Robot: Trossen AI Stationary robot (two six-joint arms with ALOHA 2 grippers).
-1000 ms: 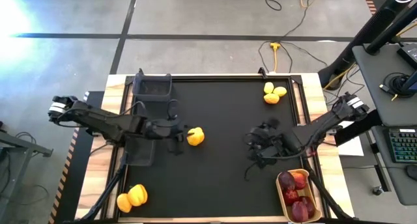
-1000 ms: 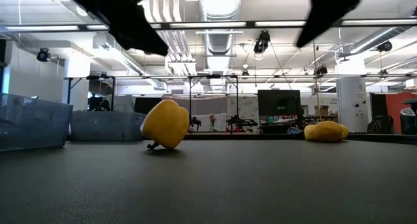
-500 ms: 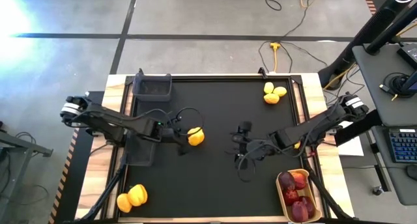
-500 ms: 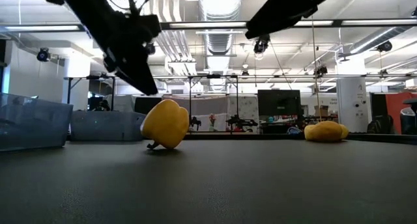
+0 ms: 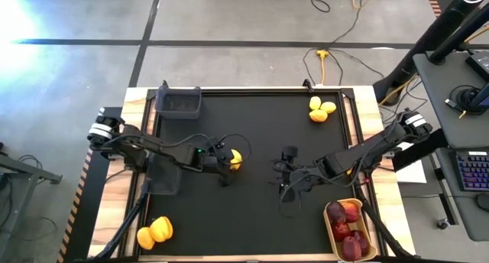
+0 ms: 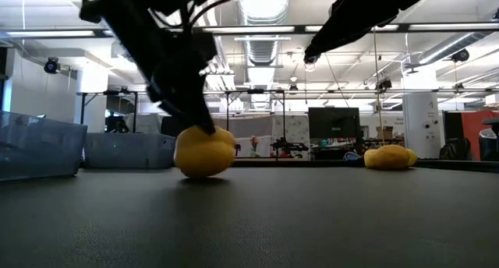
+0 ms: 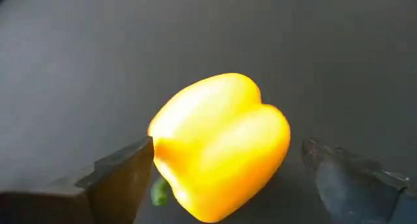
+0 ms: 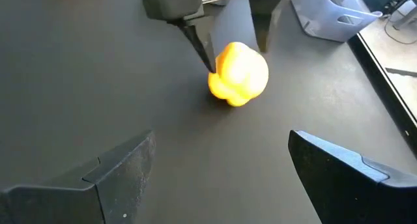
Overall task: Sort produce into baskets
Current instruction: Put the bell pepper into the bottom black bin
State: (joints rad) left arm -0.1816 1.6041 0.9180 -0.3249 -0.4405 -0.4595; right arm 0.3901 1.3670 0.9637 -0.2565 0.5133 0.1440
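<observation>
Yellow pepper (image 5: 235,159) lies mid-worktop (image 5: 260,125), bracketed by the left gripper (image 7: 228,168), fingers (image 7: 120,175) apart, 1 touching it. Right gripper (image 8: 218,172) hovers nearby, fingers apart, holding nothing.

Grey concrete floor (image 5: 229,18) w/ dark tape lines lay around the black-topped surface (image 5: 260,118), which had a pale wood border; a yellow power cable (image 5: 325,60) trailed on the floor behind it, and a desk (image 5: 458,95) w/ a keyboard (image 5: 474,171) stood beside it. Low view showed an open workshop: ceiling ducts (image 6: 261,7), strip lights, white columns (image 6: 425,124), a monitor (image 6: 333,124) & benches far back.
</observation>
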